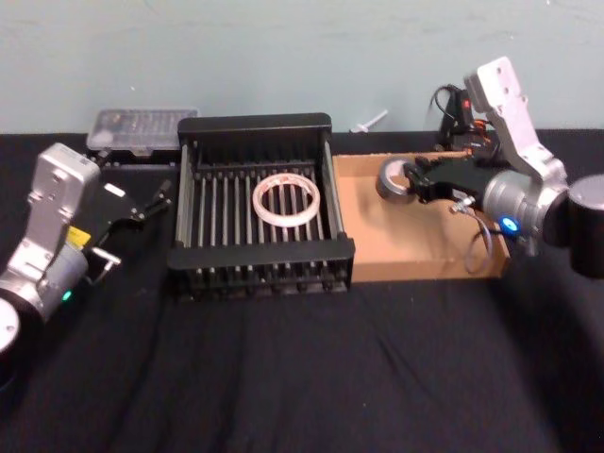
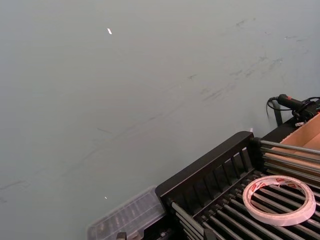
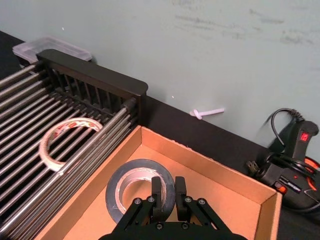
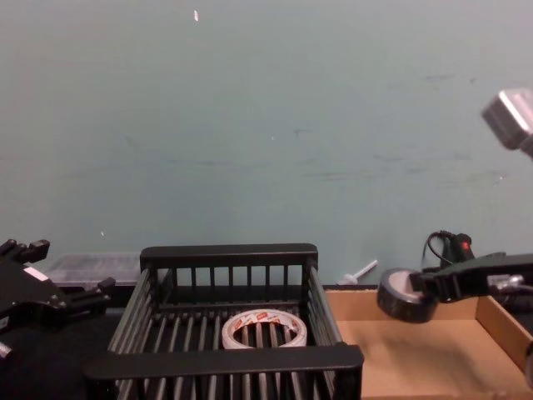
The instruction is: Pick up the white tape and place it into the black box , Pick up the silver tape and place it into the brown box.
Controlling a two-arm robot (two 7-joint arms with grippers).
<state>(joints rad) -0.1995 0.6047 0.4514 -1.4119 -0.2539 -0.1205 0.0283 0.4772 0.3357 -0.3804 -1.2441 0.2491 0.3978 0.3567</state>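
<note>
R gripper [image 1: 415, 182] is clamped on the silver tape [image 1: 394, 179], holding it above the left far part of the brown box [image 1: 425, 260]; chest view shows the roll clear of the box floor. White tape [image 1: 286, 199] lies flat on the slats in the black box [image 1: 262, 258]. L gripper [image 1: 151, 200] sits left of the crate, fingers spread, holding nothing.

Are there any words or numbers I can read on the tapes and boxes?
None can be read.
White tape: red print on its inner core, too blurred to read.
Silver tape, black box, brown box: no writing visible.
</note>
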